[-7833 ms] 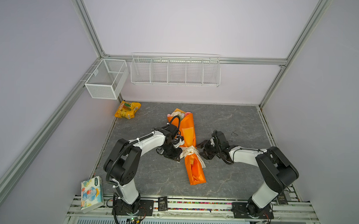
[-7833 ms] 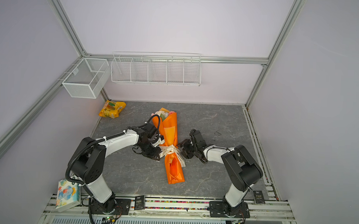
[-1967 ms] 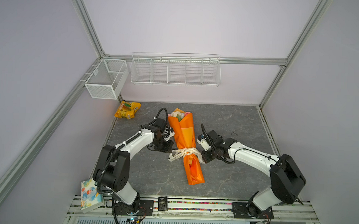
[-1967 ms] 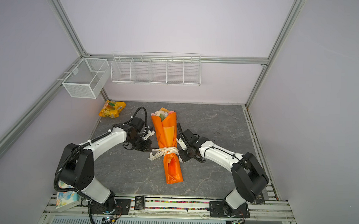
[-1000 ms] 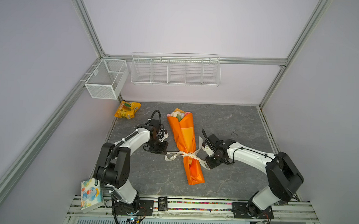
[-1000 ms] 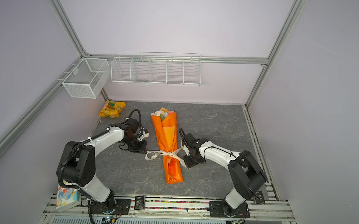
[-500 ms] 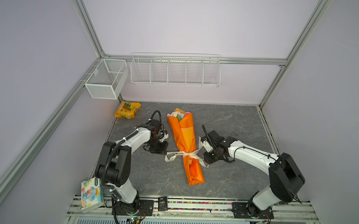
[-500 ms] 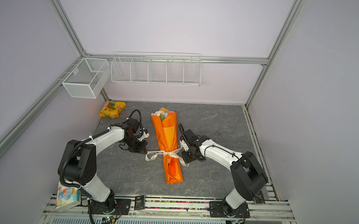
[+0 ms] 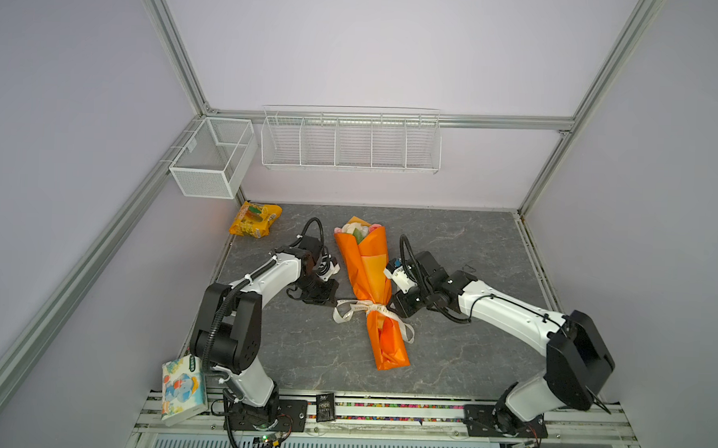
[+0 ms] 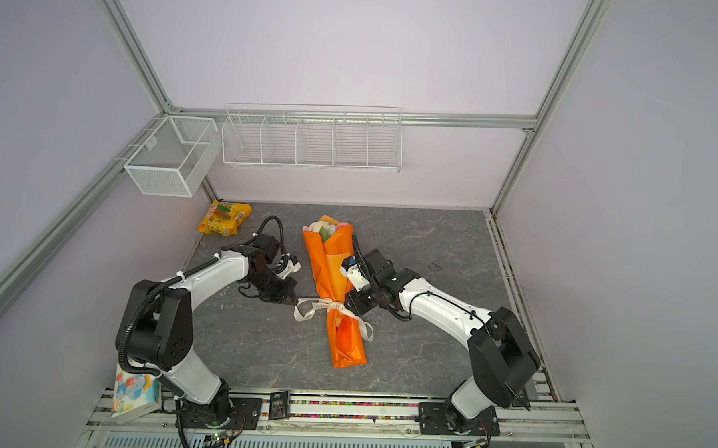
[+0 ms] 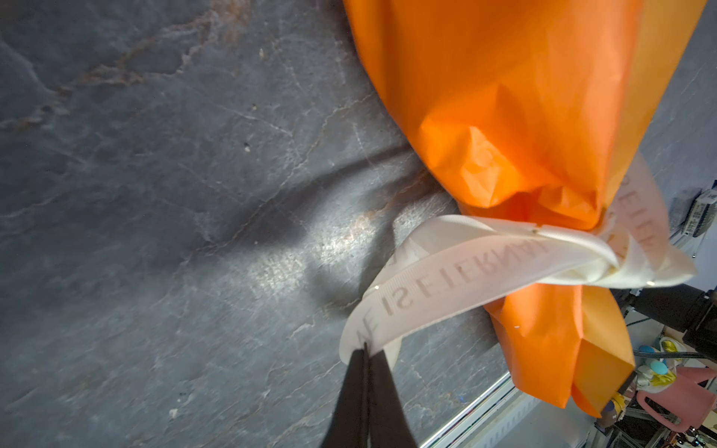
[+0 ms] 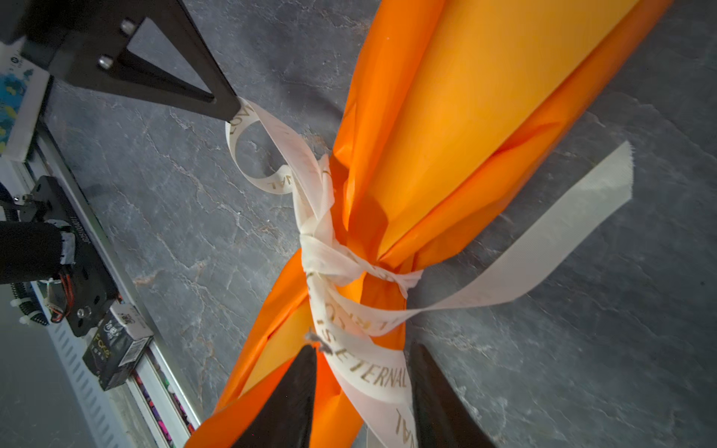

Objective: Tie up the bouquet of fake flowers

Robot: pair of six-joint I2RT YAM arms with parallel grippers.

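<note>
The bouquet of fake flowers lies flat near the middle of the grey counter, rolled in a long cone of orange paper. Its wide mouth points toward the back wall, and pink, cream and white blooms peek out there. The narrow, flattened tail points toward the front rail. A cream ribbon with gold lettering is knotted round the pinched waist, a loop trailing off one side and a loose end off the other.
</note>
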